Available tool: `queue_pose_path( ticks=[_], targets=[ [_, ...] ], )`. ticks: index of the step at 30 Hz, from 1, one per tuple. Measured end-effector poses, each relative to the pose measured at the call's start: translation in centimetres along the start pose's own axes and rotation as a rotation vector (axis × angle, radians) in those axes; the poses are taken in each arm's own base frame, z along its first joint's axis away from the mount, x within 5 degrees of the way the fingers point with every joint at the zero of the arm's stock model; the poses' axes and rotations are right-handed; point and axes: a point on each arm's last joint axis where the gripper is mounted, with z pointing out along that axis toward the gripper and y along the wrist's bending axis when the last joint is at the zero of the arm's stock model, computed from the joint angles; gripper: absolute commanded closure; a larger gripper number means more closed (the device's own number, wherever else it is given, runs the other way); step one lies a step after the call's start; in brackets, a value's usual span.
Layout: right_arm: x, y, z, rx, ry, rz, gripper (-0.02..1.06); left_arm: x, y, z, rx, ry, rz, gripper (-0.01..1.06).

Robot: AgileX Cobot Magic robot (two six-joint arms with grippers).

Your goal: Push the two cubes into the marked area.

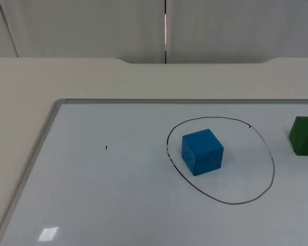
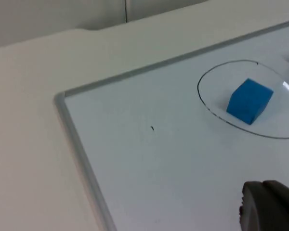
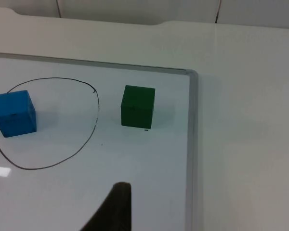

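A blue cube point(image 1: 202, 151) point(image 2: 249, 101) point(image 3: 14, 113) stands on the whiteboard inside the hand-drawn black oval point(image 1: 273, 169), close to the oval's left side. A green cube point(image 1: 305, 135) point(image 3: 137, 106) rests outside the oval, a short way to its right, cut off by the picture's right edge in the top view. My left gripper point(image 2: 267, 207) hovers over the board well to the left of the blue cube, touching nothing. My right gripper point(image 3: 116, 207) hangs above the board in front of the green cube, a clear gap away from it.
The whiteboard has a grey metal frame point(image 1: 46, 128) point(image 2: 77, 149) point(image 3: 192, 144) lying on the cream table top. A small black mark point(image 1: 106, 148) is on the board left of the oval. The grey partition wall point(image 1: 92, 25) closes the back.
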Motion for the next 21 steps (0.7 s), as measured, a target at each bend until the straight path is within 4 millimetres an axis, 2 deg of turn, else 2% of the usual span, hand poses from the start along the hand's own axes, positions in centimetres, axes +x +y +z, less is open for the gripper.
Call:
queue_pose_path(
  ticks=[4, 17, 20, 21],
  targets=[
    [0.0, 0.0, 0.0, 0.0, 0.0, 0.0, -0.01, 2.1, 0.1, -0.4, -0.016, 0.044, -0.035, 1.05],
    [0.0, 0.0, 0.0, 0.0, 0.0, 0.0, 0.01, 4.4, 0.2, -2.8, -0.045, -0.056, -0.021, 1.05],
    [-0.2, 0.0, 0.4, -0.002, 0.03, 0.0, 0.08, 4.9, 0.1, -3.6, -0.045, -0.111, -0.016, 1.05],
    [-0.2, 0.0, 0.4, -0.002, 0.03, 0.0, 0.13, 4.9, 0.1, -3.6, -0.045, -0.111, -0.016, 1.05]
  ],
)
